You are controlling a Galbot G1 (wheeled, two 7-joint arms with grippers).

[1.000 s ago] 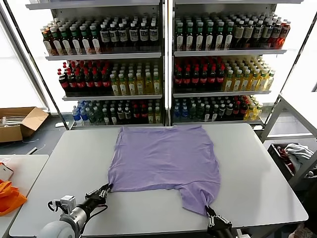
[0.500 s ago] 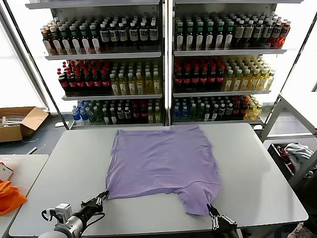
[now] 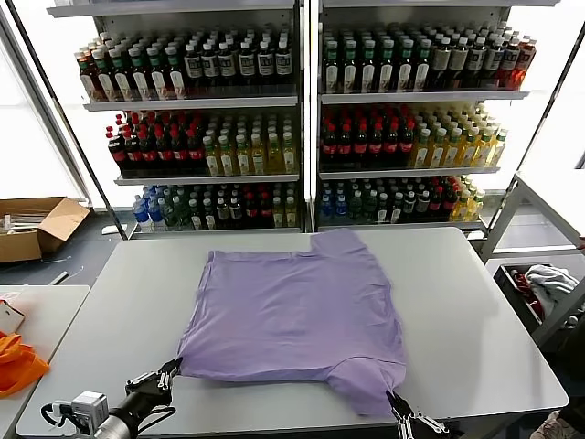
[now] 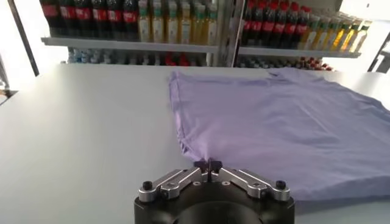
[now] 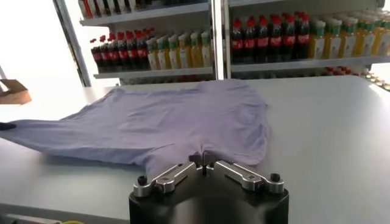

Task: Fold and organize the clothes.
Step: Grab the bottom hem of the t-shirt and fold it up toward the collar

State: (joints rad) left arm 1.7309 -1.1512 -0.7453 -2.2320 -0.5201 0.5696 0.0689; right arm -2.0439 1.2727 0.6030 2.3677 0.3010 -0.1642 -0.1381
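Right, I've got both grippers pinched on the shirt point(image 3: 297, 315), its near edge lifted off the table point(image 3: 475, 347): left gripper point(image 3: 169, 373) on its near left corner, right gripper point(image 3: 395, 402) on the near sleeve. My worry: thin cloth slipping out, or dragging off the near edge.

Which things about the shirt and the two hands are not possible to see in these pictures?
- T-shirt: its underside faces down in every view, so any print there is hidden.
- Right hand: the head view's bottom edge cuts off its body.
- Bottle labels on the shelves: too small to read.
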